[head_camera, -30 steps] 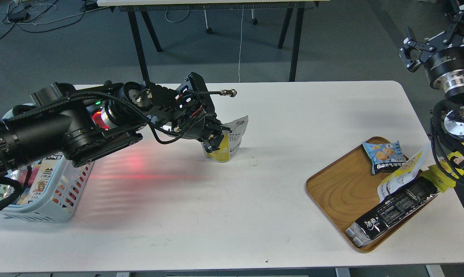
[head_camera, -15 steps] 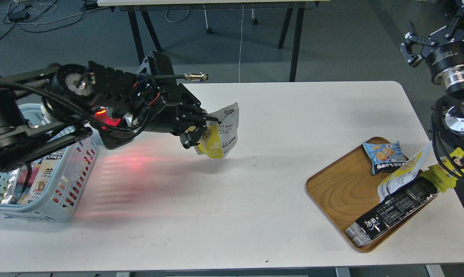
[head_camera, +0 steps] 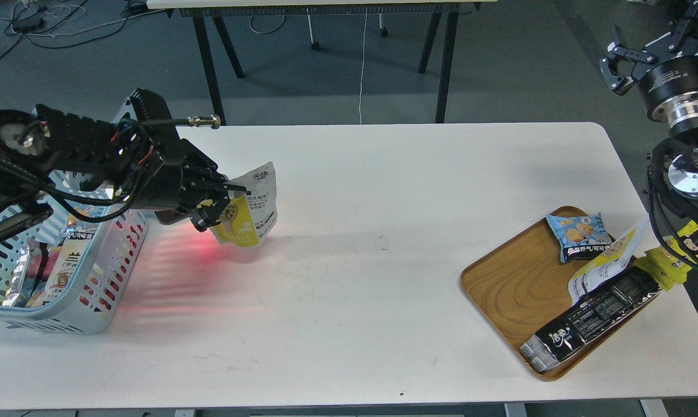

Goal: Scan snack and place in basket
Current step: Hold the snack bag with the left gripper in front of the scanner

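Grey floor, trailing cables and the dark legs of another desk fill the background, and across the foreground spreads the white table [head_camera: 384, 324], the biggest thing in view. Next in size, the light blue basket [head_camera: 54, 315] sits at the table's nine o'clock edge, already holding some packets, with a red glow striping the surface just beside its slotted wall. At about four o'clock lies the wooden tray [head_camera: 511, 284], carrying a long black packet [head_camera: 592, 318], a second yellow pouch [head_camera: 606, 260] and a small blue packet [head_camera: 577, 236]. Smaller still, the snack [head_camera: 250, 214] hangs above the table at roughly ten o'clock, clear of the surface, its pale top tilted up toward one o'clock and its yellow base pointing down toward seven, so its long axis runs nearly upright with a slight lean. The left pincer [head_camera: 216, 211] is clenched on the pouch's left edge, so the pouch sits at the pincer's three o'clock side, while the basket lies just to nine o'clock of both. The left arm is plainly the nearer one; the drop likely needs a short carry toward nine o'clock until the pouch clears the rim. The right pincer [head_camera: 644, 55], far off at two o'clock, stands released and holds nothing.
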Tool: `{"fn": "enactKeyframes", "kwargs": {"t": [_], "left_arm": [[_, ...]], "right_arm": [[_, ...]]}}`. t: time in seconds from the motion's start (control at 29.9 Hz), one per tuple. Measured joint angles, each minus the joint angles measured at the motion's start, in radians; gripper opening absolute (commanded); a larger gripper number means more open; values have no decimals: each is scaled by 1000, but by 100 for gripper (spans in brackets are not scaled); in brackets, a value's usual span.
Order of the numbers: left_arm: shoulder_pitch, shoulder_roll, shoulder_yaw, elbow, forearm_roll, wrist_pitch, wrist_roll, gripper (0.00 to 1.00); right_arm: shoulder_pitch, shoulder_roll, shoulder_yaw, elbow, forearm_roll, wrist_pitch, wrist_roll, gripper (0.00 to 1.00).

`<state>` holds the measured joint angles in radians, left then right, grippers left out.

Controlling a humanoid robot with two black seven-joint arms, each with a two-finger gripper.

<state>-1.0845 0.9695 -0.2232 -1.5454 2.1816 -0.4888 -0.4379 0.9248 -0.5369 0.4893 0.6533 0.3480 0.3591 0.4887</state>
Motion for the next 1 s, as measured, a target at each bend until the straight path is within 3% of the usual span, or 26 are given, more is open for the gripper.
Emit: {"fn": "enactKeyframes", "kwargs": {"t": [0.43, 1.0], "left_arm": [[3, 52, -1, 60, 0, 0, -48, 0], [3, 55, -4, 51, 0, 0, -50, 0]], "right_arm": [[3, 9, 0, 5, 0, 0, 0, 95], [12, 9, 0, 6, 0, -1, 0, 95]]}}
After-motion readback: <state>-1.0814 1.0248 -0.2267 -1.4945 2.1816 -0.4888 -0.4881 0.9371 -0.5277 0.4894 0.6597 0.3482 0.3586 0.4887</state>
